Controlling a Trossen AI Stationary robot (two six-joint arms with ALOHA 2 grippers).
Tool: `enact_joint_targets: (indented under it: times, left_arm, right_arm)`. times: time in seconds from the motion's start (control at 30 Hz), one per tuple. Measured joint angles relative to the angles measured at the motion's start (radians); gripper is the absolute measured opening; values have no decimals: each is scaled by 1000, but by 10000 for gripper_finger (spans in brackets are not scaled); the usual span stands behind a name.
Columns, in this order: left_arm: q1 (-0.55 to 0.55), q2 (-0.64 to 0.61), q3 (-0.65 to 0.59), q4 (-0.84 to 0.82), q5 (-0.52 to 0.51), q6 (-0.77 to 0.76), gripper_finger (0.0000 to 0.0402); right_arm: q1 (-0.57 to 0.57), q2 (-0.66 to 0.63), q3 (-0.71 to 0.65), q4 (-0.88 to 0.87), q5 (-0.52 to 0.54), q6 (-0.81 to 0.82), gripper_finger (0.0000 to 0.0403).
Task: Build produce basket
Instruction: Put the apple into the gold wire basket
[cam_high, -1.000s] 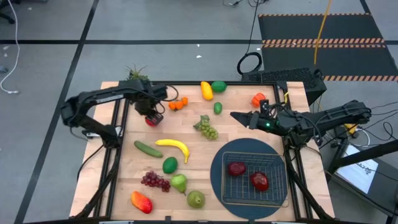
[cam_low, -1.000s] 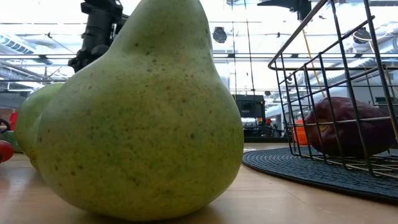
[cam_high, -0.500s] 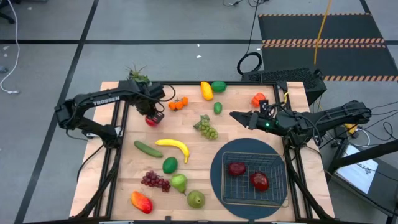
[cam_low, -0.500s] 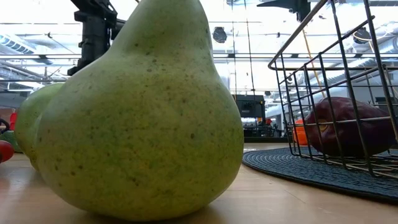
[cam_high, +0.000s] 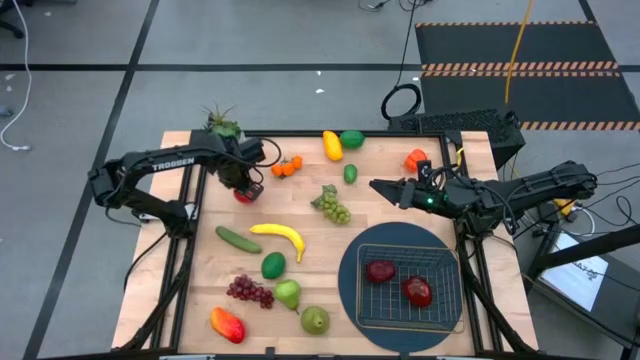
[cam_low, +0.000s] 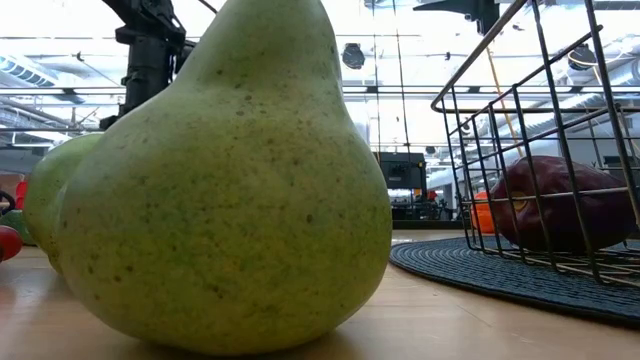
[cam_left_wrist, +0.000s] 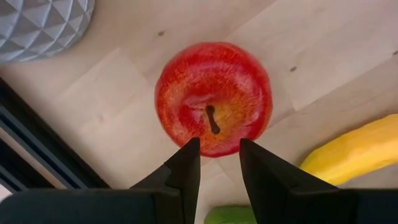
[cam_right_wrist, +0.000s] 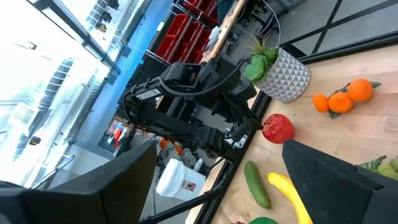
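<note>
I have the left tool (cam_left_wrist: 216, 163) above a glossy red toy apple (cam_left_wrist: 213, 98) near the back-left of the pale wooden desk (cam_high: 300, 210), just beside the potted plant in its white faceted pot (cam_right_wrist: 283, 70). From the left wrist camera its two dark fingers (cam_left_wrist: 186, 168) stand a narrow gap apart with the apple showing beyond them; I cannot tell whether they pinch it.

My right tool (cam_high: 385, 188) hangs spread wide over the desk's back-right, with nothing between its fingers.

The small rectangular dark wire-mesh basket (cam_high: 440, 312) sits on the round dark blue mat (cam_high: 347, 283) at the front right, with two dark red apples (cam_high: 380, 271) in it.

The rest of the produce lies loose on the desk: a yellow banana (cam_high: 280, 236), a green cucumber (cam_high: 237, 238), green grapes (cam_high: 333, 207), purple grapes (cam_high: 250, 291), two green pears (cam_high: 289, 294), and small oranges (cam_high: 285, 167).
</note>
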Motion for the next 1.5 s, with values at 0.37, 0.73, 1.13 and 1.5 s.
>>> enact_joint_targets:
  times: [0.37, 0.73, 1.13, 1.5]
  left_arm:
    - [0, 0, -30, 36, -3, 0, 113]
    - [0, 0, -30, 91, -4, 1, 113]
    - [0, 0, -30, 85, -16, 0, 113]
    - [0, 0, -30, 80, -29, 1, 76]
  right_arm:
    - [0, 0, 0, 0, -2, -8, 341]
    - [0, 0, 0, 0, -2, -8, 341]
    - [0, 0, 0, 0, -1, -15, 341]
    - [0, 0, 1, 0, -1, -18, 341]
